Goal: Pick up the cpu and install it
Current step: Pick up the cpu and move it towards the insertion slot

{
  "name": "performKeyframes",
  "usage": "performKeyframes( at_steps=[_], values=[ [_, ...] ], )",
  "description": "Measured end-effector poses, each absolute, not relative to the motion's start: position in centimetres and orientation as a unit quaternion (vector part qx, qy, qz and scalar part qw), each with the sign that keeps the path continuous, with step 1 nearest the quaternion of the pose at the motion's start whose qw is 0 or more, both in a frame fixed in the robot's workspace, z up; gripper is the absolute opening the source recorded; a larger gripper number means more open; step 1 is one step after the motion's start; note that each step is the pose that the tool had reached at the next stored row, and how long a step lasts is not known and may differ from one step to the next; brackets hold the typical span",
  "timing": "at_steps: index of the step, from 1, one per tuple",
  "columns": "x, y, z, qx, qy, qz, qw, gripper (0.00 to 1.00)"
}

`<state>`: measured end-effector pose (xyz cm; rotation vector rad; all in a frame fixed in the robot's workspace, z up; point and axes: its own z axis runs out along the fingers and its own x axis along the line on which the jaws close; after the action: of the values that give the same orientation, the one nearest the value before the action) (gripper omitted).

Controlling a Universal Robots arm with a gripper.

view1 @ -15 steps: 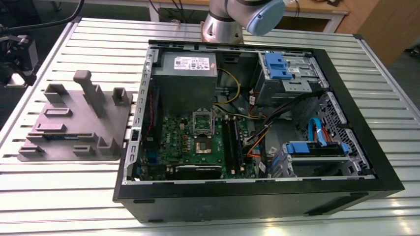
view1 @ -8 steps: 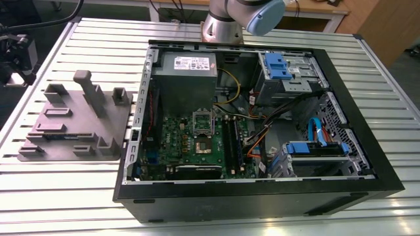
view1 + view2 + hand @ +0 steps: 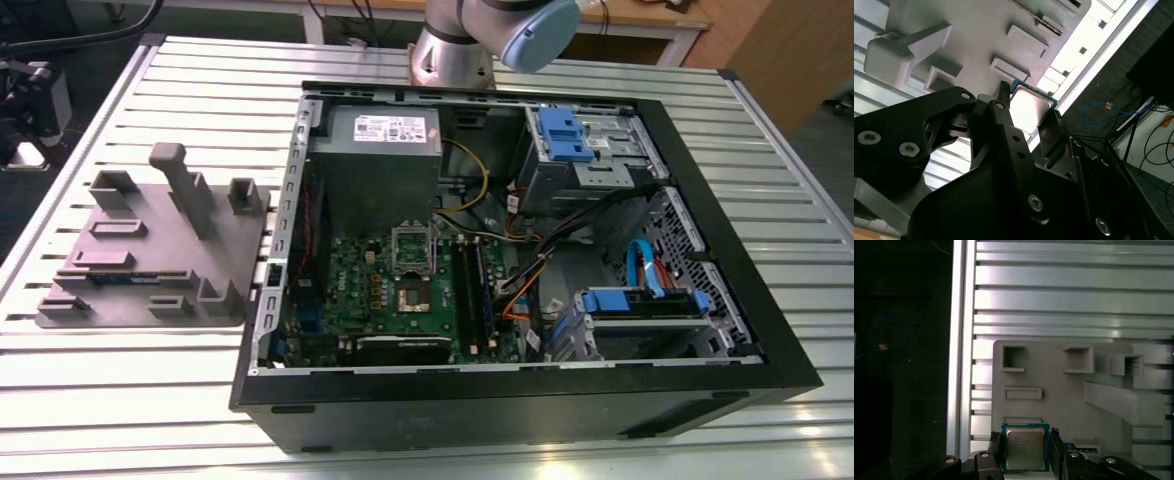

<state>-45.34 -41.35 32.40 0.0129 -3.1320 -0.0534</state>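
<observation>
The cpu point(image 3: 1025, 449) is a small square chip with a shiny silver top and a green rim. It sits between my gripper's point(image 3: 1025, 452) two black fingers point(image 3: 995, 446), which press on its opposite edges. The second wrist view shows the cpu point(image 3: 1029, 106) in the same grasp of the gripper point(image 3: 1026, 112), held up above the grey fixture tray point(image 3: 1064, 395). In the exterior view the open computer case point(image 3: 534, 400) lies on the table, with the green motherboard point(image 3: 387, 310) and its bare cpu socket point(image 3: 411, 292) inside.
The grey fixture tray point(image 3: 154, 250) with raised posts and slots lies at the exterior view's left of the case. The slatted aluminium table point(image 3: 134, 400) carries both. Cables, blue drive bays point(image 3: 561, 135) and a power supply point(image 3: 384, 140) crowd the case. The arm's base point(image 3: 454, 50) stands behind it.
</observation>
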Motion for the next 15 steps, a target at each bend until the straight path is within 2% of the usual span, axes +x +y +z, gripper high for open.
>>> performKeyframes(
  at_steps=[15],
  values=[
    [-45.3,-41.3,33.7,0.004,-1.000,-0.017,0.004,0.47]
  ],
)
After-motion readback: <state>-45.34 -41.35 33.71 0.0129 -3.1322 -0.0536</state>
